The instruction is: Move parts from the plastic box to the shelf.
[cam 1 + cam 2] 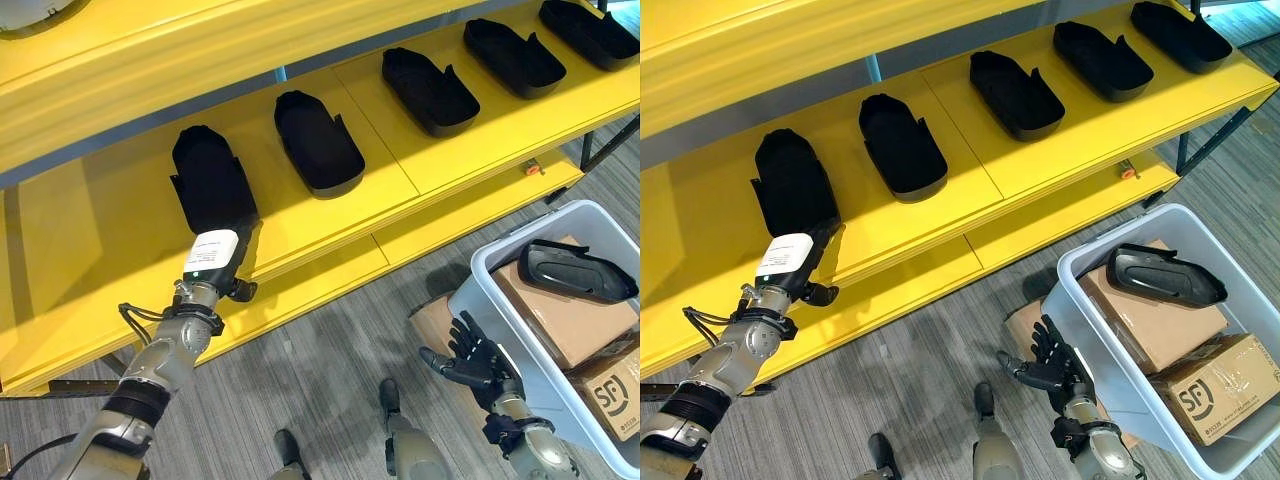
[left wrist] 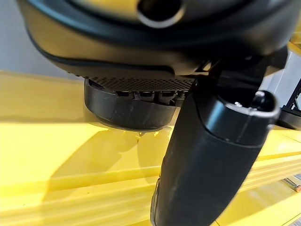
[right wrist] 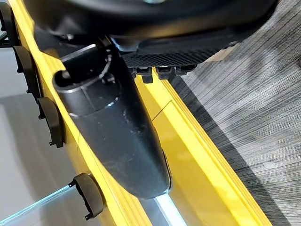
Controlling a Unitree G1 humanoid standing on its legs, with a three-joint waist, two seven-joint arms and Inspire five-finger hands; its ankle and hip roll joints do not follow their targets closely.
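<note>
Several black moulded parts lie in a row on the yellow shelf (image 1: 90,215). My left hand (image 1: 212,256) reaches up to the leftmost part (image 1: 208,175) and rests against its near end with straight fingers. In the left wrist view that part (image 2: 127,110) sits flat on the shelf board beyond my straight thumb (image 2: 207,155). One more black part (image 1: 575,270) lies on top of cardboard inside the pale plastic box (image 1: 495,305) at the lower right. My right hand (image 1: 468,358) hangs open with spread fingers, just outside the box's left wall.
The other parts (image 1: 318,142) sit spaced along the shelf towards the right. A lower yellow ledge (image 1: 330,270) juts out below the board. Cardboard boxes (image 1: 565,320) fill the plastic box. Grey carpet floor (image 1: 320,370) lies between shelf and box.
</note>
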